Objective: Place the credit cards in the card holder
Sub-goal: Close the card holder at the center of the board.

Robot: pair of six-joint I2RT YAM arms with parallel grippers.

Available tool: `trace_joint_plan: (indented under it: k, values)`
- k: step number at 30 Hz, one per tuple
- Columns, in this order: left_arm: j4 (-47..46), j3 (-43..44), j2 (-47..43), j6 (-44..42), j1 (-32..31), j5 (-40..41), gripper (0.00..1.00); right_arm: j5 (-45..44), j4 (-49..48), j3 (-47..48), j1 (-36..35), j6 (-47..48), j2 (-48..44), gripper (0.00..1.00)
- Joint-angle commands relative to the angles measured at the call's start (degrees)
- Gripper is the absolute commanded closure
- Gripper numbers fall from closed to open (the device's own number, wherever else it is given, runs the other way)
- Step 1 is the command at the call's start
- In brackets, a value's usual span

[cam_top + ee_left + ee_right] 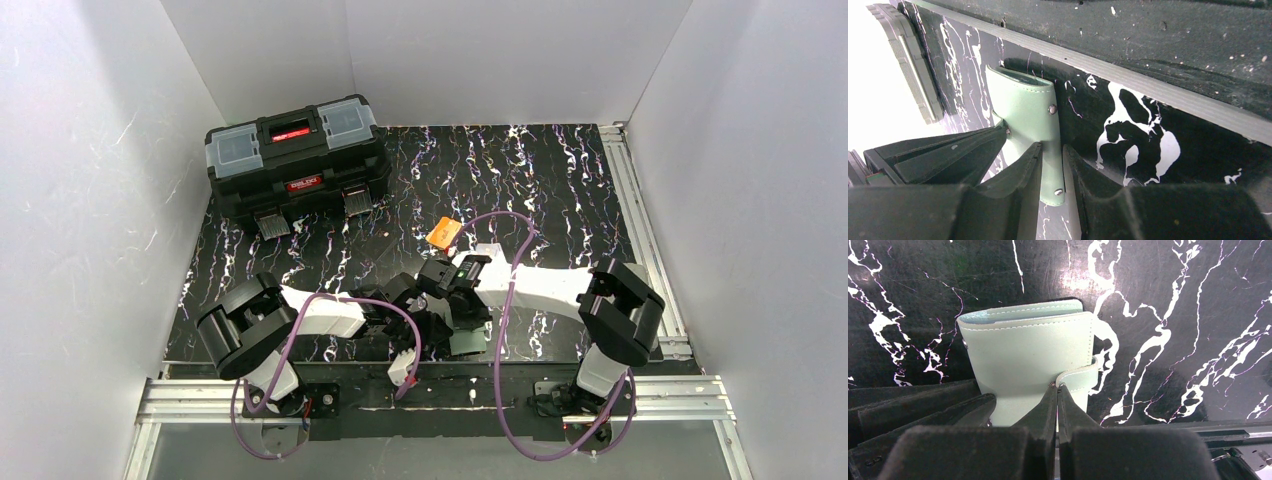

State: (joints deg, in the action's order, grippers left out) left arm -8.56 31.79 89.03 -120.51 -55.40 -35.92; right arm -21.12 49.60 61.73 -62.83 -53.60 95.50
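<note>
card holder: a small mint-green wallet of smooth leather-like material with pale stitching along its edges. it is folded shut, though the far edge gapes a little and shows a paler layer inside. a narrow snap tab wraps round its right edge onto the front face, and the left wrist view shows small metal studs on the green flap. it sits on the black, white-veined table close to the near edge, between the two arms. from above it is mostly hidden beneath the wrists.

right gripper has its fingertips pressed together on the free end of the snap tab, nipping it. left gripper comes in from the other side, its two fingers drawn close with a strip of the green flap caught between them.

orange card lies flat on the table just beyond the right wrist, apart from the wallet. a black toolbox stands at the far left corner.
</note>
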Motion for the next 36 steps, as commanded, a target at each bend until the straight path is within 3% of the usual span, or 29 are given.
trace_joint_plan:
  k: [1,18,25,36]
  values:
    - [13.0,-2.7,3.0,-5.0,-0.9,3.2,0.78,-1.9,3.3,0.9,-0.4,-0.2,0.6,0.99]
    - [13.1,-2.6,2.9,-4.9,-1.1,3.2,0.78,-2.5,3.8,1.9,-0.3,0.4,1.0,0.99]
    - [12.8,-2.3,2.4,-5.0,-1.3,2.7,0.78,-1.0,2.7,2.5,-0.3,1.1,1.9,0.73]
    - [13.0,-3.3,2.0,-5.0,-1.6,3.2,0.78,-2.2,4.5,3.1,-0.4,-0.6,-2.2,0.71]
